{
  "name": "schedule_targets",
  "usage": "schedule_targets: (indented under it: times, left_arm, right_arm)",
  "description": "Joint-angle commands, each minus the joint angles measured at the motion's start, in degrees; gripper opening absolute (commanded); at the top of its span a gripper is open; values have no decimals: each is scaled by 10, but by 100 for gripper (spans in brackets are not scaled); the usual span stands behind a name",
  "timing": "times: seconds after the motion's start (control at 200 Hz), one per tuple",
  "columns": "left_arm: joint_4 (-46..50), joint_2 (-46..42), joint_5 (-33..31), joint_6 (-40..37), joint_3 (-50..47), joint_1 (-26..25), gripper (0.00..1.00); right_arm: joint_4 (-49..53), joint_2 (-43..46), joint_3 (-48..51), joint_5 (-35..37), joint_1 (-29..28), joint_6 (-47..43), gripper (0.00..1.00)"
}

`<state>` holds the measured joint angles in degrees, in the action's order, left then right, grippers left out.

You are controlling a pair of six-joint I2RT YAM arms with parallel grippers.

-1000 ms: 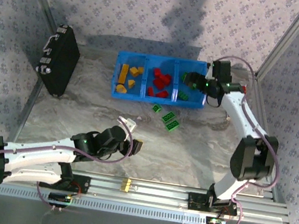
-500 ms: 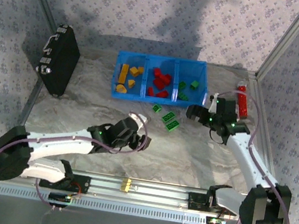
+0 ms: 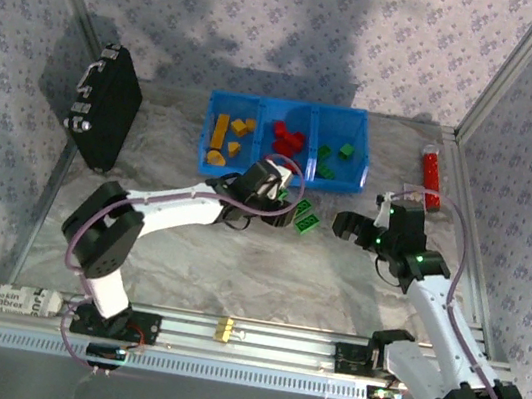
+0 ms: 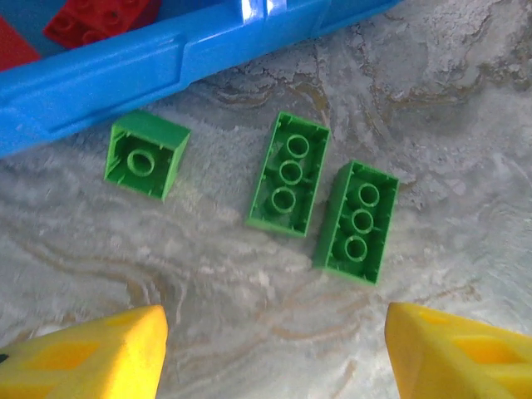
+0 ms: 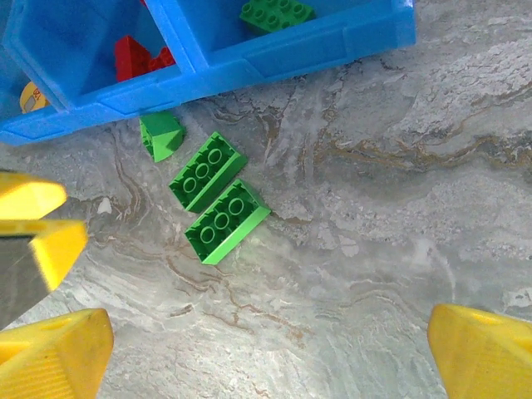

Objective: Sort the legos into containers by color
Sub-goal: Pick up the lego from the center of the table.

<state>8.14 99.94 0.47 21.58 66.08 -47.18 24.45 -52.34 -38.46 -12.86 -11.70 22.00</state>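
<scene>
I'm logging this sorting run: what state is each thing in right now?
left gripper, open, empty, above the loose green legos.
right gripper, open, empty.
small green lego, on the table, underside up.
two long green legos, on the table, underside up, side by side.
blue tray, holding yellow, red and green legos in separate compartments.
black case, shut.

Table point(image 3: 235, 266): grey marbled top. Lying directly on it:
- blue tray point(image 3: 262, 99), upper centre
- black case point(image 3: 105, 118), upper left
- red tube point(image 3: 432, 177), upper right
- three green legos point(image 4: 288, 174), loose just below the tray, undersides up
</scene>
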Motion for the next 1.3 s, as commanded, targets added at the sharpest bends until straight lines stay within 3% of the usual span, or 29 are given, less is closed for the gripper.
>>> schedule_targets:
  times: [0.0, 0.355, 0.675, 1.294]
  left_arm:
    - [45, 42, 6, -57, 41, 10, 70]
    - [76, 126, -19, -82, 109, 36, 73]
    - [72, 164, 8, -101, 146, 64, 74]
    - [104, 250, 36, -116, 246, 71, 70]
  right_arm:
    - [13, 15, 6, -7, 5, -8, 99]
    - [-2, 16, 19, -21, 12, -10, 99]
    - [-14, 1, 20, -23, 14, -10, 98]
    - [-28, -19, 24, -31, 20, -13, 98]
